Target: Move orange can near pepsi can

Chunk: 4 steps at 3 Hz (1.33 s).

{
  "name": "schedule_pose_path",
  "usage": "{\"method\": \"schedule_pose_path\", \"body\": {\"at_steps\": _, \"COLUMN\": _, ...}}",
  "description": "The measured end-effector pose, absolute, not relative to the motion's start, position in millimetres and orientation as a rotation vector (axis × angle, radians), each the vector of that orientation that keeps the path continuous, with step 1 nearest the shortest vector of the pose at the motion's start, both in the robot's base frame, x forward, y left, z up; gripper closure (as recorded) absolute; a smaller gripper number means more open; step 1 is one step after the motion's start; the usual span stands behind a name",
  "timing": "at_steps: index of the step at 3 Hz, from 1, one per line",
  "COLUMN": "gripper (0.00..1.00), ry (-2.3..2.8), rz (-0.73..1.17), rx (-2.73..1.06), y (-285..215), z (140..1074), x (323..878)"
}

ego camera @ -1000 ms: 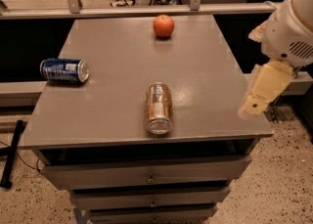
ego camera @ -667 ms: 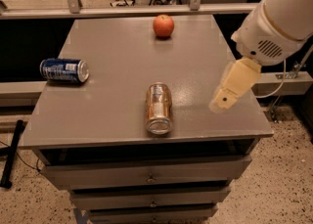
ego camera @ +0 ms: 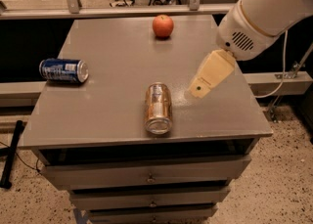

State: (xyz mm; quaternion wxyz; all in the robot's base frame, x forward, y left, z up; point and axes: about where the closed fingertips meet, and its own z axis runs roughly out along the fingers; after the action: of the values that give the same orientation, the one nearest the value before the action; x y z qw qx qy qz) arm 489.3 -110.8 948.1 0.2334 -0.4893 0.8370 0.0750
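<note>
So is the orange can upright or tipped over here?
Tipped: the orange can lies on its side, round end toward the camera. The gripper hangs beside it, not touching.

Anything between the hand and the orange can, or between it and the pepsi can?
Nothing visible. The hand hovers right of the orange can, bare table between. Bare table also runs from that can to the pepsi can at the left edge. The apple is at the back, off both paths.

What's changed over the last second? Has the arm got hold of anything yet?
The gripper has swung in from the edge of the table at picture right toward the orange can, now beside it without touching. Nothing taken hold of. The orange can, pepsi can and apple lie where they were.
</note>
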Motion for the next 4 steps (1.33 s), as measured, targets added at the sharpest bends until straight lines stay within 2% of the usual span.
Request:
{"method": "schedule_pose_path", "body": {"at_steps": 2, "gripper": 0.00, "ry": 2.341, "rz": 0.249, "rx": -1.286, "y": -98, "z": 945, "x": 483}}
{"method": "schedule_pose_path", "body": {"at_steps": 4, "gripper": 0.00, "ry": 2.477, "rz": 0.347, "rx": -1.107, "y": -38, "z": 934, "x": 479}}
